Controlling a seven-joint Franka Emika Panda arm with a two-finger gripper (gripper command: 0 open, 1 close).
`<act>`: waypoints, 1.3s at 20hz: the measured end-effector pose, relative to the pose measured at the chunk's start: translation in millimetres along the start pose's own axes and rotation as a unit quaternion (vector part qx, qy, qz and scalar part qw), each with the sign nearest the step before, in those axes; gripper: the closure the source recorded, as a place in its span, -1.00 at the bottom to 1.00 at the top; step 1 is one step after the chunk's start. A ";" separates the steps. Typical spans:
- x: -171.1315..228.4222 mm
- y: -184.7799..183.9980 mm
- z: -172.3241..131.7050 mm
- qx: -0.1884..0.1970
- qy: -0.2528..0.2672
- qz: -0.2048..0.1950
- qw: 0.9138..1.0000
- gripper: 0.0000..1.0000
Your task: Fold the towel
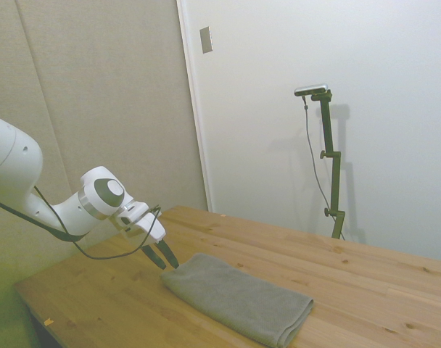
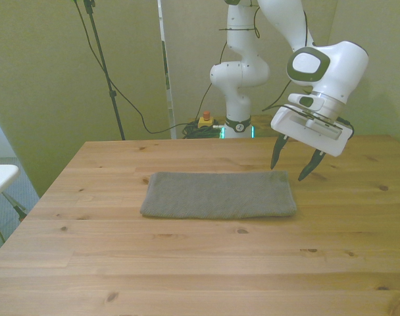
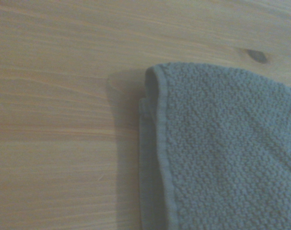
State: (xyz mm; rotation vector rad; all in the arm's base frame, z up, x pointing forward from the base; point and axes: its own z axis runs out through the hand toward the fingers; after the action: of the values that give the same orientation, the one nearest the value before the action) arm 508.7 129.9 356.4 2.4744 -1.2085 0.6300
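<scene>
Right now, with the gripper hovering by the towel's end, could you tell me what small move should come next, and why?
Probably move the gripper left and down onto the towel's back right corner. Its fingers are open and above the table, just off the towel's end on the front view's right, and the wrist view shows the layered corner below.

White glossy Franka arm (image 2: 243, 72) had rounded segments, grey disc joint caps, and a black cable looped along it. White boxy two-finger gripper (image 2: 295, 164) carried dark tapered fingers (image 2: 277, 153).
</scene>
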 end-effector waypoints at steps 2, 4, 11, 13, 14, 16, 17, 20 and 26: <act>-3.6 -2.8 6.7 -0.011 0.001 -0.001 1.000 -1.00; -4.1 -5.9 11.8 -0.016 0.000 -0.001 1.000 -1.00; 16.6 1.1 27.4 -0.044 0.004 0.015 0.999 -1.00; 23.2 4.5 31.9 -0.049 0.003 0.018 0.999 1.00; 25.8 6.0 33.8 -0.051 0.003 0.020 0.998 1.00; 31.8 9.7 37.8 -0.055 0.003 0.023 0.998 1.00; 35.2 11.8 40.1 -0.058 0.002 0.025 0.998 1.00; 39.4 14.6 43.1 -0.061 0.002 0.027 0.998 1.00; 36.7 15.2 46.5 -0.063 -0.001 0.022 0.998 1.00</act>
State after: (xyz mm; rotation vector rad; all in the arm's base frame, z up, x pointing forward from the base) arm 528.1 75.3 336.8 2.3510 -1.2660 0.5468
